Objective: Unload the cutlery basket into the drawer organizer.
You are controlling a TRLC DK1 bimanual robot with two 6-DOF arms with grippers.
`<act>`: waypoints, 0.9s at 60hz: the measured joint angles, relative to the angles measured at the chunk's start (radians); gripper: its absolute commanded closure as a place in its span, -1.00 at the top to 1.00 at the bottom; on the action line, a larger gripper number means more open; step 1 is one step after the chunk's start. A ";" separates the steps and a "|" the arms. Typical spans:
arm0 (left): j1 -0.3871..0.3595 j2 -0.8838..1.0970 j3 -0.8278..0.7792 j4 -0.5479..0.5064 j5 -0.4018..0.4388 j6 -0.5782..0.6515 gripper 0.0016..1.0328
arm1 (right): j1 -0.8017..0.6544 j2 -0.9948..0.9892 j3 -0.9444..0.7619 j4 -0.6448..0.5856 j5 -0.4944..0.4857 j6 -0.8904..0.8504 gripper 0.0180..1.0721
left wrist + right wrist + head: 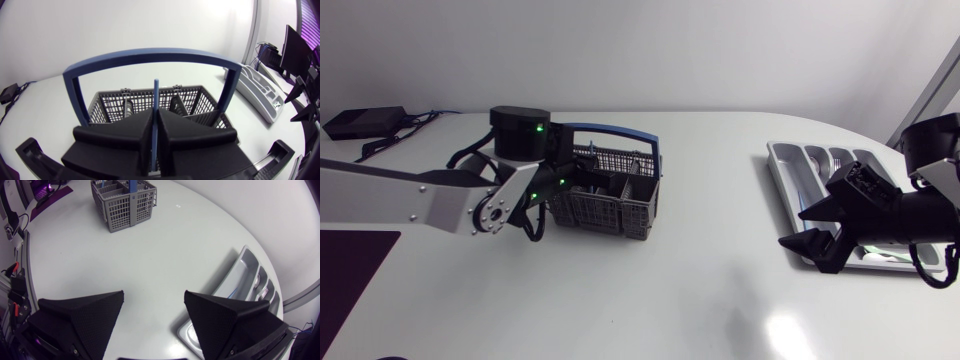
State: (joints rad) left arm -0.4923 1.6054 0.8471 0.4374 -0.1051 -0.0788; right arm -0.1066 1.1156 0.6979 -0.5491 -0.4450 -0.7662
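The grey mesh cutlery basket (615, 195) with a blue arched handle (615, 131) stands left of the table's middle. My left gripper (563, 186) is at the basket's left side, over its compartments. In the left wrist view this gripper (154, 114) is shut on a thin blue utensil (155, 95) that stands upright in the basket (185, 97). The grey drawer organizer (782, 165) lies at the right with some cutlery in it. My right gripper (813, 236) hovers open at the organizer's front edge, nothing between its fingers (80, 315). The basket (125, 202) shows far ahead of it.
A black box with cables (360, 122) sits at the back left corner. A dark mat (355, 260) lies at the front left. White table (700, 280) stretches between basket and organizer (245, 275).
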 measured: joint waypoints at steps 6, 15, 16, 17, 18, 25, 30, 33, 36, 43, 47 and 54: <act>-0.012 -0.088 -0.066 0.043 -0.014 0.000 -0.93 | 0.005 -0.025 -0.015 -0.001 0.000 0.000 0.66; -0.034 -0.224 -0.118 0.092 -0.021 0.008 -0.93 | 0.029 -0.069 -0.035 -0.011 0.002 0.001 0.66; -0.035 -0.237 -0.120 0.093 -0.021 0.008 -0.93 | 0.032 -0.074 -0.036 -0.014 0.003 0.002 0.66; -0.035 -0.250 -0.121 0.095 -0.020 0.008 -0.93 | 0.035 -0.080 -0.036 -0.016 0.003 0.004 0.66; -0.037 -0.266 -0.122 0.095 -0.021 0.008 -0.93 | 0.038 -0.086 -0.037 -0.023 0.003 0.004 0.66; -0.037 -0.362 -0.121 0.090 -0.021 0.008 -0.93 | 0.074 -0.128 -0.036 -0.054 0.004 0.013 0.65; -0.037 -0.424 -0.108 0.039 -0.020 0.007 -0.93 | 0.122 -0.159 -0.036 -0.079 0.016 0.032 0.65; -0.037 -0.454 -0.090 -0.013 -0.014 0.000 -0.93 | 0.148 -0.178 -0.036 -0.079 0.023 0.050 0.65; -0.037 -0.478 -0.068 -0.066 0.004 -0.013 -0.93 | 0.167 -0.193 -0.035 -0.080 0.023 0.069 0.65; -0.042 -0.512 -0.016 -0.190 0.082 -0.067 -0.93 | 0.210 -0.208 0.001 -0.083 0.023 0.125 0.65; -0.043 -0.515 0.009 -0.244 0.143 -0.107 -0.93 | 0.244 -0.206 0.038 -0.083 0.021 0.164 0.65; -0.029 -0.505 0.046 -0.324 0.282 -0.181 -0.93 | 0.317 -0.185 0.113 -0.075 -0.006 0.242 0.65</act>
State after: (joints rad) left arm -0.5209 1.1004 0.8932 0.1135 0.1772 -0.2596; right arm 0.2104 0.9306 0.8108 -0.6239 -0.4515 -0.5243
